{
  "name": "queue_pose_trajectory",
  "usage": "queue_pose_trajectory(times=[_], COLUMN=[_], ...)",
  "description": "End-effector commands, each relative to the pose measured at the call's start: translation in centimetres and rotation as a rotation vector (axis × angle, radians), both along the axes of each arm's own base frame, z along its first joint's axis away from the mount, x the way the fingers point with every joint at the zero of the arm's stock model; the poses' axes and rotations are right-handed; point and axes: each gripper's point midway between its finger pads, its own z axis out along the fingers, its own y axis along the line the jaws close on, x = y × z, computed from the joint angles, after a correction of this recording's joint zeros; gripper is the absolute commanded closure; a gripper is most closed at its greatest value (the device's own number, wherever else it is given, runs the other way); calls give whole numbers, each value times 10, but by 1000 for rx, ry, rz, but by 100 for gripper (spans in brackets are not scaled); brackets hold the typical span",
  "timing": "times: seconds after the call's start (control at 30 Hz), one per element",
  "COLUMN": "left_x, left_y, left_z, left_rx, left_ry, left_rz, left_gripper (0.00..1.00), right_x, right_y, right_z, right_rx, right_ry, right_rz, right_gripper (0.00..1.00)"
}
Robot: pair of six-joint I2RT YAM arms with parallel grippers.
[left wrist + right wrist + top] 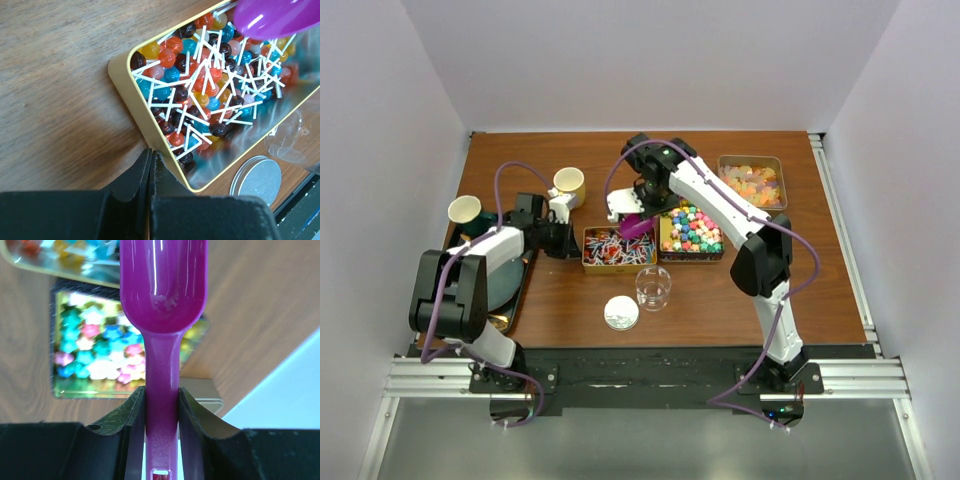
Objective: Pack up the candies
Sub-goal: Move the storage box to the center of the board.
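Wooden table (720,310) with candies (690,232), white walls (650,60)

Clear glass jar (653,287) on brown wooden table (820,280); round silver metal lid (621,313) just beside it at eight o'clock.

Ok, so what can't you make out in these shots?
Purple scoop: bowl cut off by the top edge in both wrist views, too small from the top, so any load is unclear.
Glass jar: blurred and cut by the right edge, left wrist view.
Dark tray: mostly under the left arm, top view.
Multicoloured candies: out of focus, right wrist view.
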Motion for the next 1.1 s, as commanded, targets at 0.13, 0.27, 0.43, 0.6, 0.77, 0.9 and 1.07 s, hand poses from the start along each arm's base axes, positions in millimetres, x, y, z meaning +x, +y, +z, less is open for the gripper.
queue_pose_trajectory(times=[0.13, 0.27, 0.43, 0.6, 0.77, 0.9, 1.07], left_x=[8, 8, -2, -11, -19, -23, -23], left_y=[-6, -5, -6, -7, -6, -14, -24], left_z=[26, 36, 27, 14, -1, -5, -5], left_rx=[-51, -53, -66, -80, -82, -95, -125], left_ry=[-76, -116, -93, -65, -16, -18, -38], left_rz=[23, 33, 37, 67, 109, 90, 72], left_gripper=[100, 100, 100, 100, 100, 100, 100], right_x=[-49, -48, -44, -44, -48, -45, -44], right_y=[-66, -74, -80, -82, -77, -70, -63], right_z=[21, 21, 28, 30, 24, 21, 14], right_rx=[-253, -303, -352, -412, -498, -548, -583], right_ry=[113, 101, 56, 23, -9, -39, -57], right_rz=[57, 51, 48, 42, 47, 54, 52], right_gripper=[100, 100, 100, 100, 100, 100, 100])
